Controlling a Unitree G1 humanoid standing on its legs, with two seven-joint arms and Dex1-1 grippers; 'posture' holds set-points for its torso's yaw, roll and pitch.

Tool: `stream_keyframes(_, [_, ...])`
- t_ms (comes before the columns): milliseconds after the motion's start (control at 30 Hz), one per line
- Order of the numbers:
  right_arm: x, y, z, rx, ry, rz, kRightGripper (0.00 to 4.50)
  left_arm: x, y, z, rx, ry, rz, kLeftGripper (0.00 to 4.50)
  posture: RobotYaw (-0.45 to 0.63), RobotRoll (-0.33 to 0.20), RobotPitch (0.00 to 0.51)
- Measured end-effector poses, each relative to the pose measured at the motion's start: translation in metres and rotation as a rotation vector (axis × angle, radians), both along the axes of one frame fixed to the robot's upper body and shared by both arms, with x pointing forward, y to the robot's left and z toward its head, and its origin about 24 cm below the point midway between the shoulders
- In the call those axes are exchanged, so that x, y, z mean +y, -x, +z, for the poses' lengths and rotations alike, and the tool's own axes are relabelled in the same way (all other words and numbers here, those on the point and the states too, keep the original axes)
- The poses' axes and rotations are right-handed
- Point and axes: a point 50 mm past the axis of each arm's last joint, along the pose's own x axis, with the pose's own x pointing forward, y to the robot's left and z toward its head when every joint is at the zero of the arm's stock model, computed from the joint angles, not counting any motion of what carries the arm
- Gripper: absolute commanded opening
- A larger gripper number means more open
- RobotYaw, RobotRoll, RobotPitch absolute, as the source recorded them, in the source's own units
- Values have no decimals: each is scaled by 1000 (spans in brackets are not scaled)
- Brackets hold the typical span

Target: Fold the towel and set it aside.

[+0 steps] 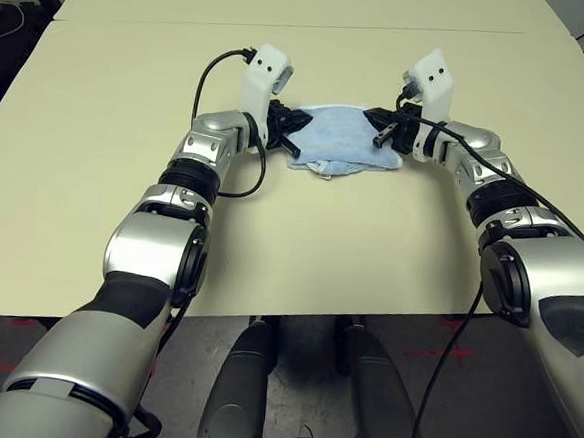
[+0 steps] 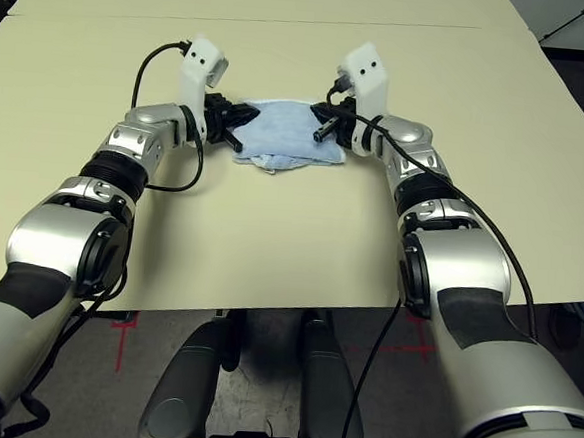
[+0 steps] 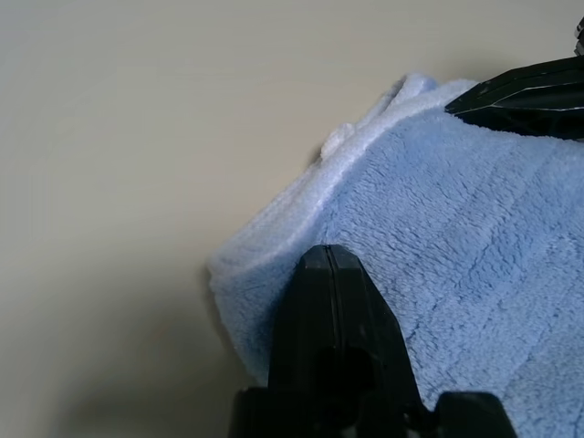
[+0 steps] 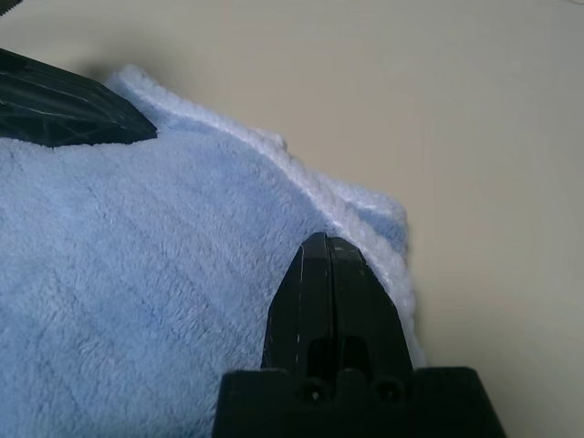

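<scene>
Silver forearms reach over the table; at their ends my left claw and right claw, each clenched, touch opposite sides of the folded towel. I should press evenly, keeping its layers aligned.

From here I see the towel as soft, fluffy cloth with a raised, ropy white edging, lying on a table whose top looks smooth and matt. My forearms have a satiny metallic finish, and the wrist brackets look like smooth white plastic. The left gripper and right gripper show smooth black surfaces with a faint sheen.
</scene>
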Motion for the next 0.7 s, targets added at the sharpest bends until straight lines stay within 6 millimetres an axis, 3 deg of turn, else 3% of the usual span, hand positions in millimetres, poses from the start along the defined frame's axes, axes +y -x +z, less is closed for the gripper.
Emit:
stream_keyframes(200, [0, 0, 0, -8, -13, -7, 0, 1, 0, 0, -6, -7, 6, 29, 82, 0, 310])
stream_keyframes(400, [-10, 1, 12, -51, -132, 10, 0, 4, 0, 8, -32, 63, -5, 29, 74, 0, 293])
stream_keyframes(700, [-27, 10, 66, -304, -325, 96, 0, 4, 9, 62, -301, 274, -80, 29, 49, 0, 262])
